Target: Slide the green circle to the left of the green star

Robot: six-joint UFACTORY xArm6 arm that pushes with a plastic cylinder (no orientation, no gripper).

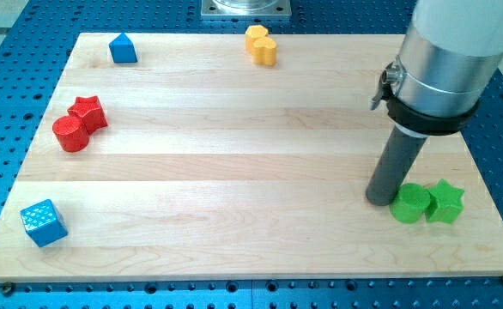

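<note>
Final placement step by the look of it, judged from the layout alone; green circle (pixel 411 204) already sitting on the view's left of the green star (pixel 445 201), the two touching or very nearly so, no gap discernible between them. No claw to open or close on this arm, only a straight dark rod; my tip (pixel 380 200) planted on the wooden board (pixel 234 172), empty of any hold, just beside the green circle on its view's left flank, touching or a hair off it; cannot tell which.

Next move probably a small one; either a gentle nudge to settle the spacing, or a clean withdrawal toward the view's left or top so as not to drag the circle along; any further push toward the view's right likely to shove both greens toward the board's right edge.

Green circle: short bright-green cylinder, flat top, upright, low at the view's right from the tip; green star just beyond it, same colour, lobed outline, also flat on the board.

Far to the view's left of the tip: red circle (pixel 70 134) and red star (pixel 88 112) huddled together; blue cube (pixel 44 222) lower left; blue block with a peaked top (pixel 123 48) and yellow block (pixel 261 44) toward the view's top.
</note>
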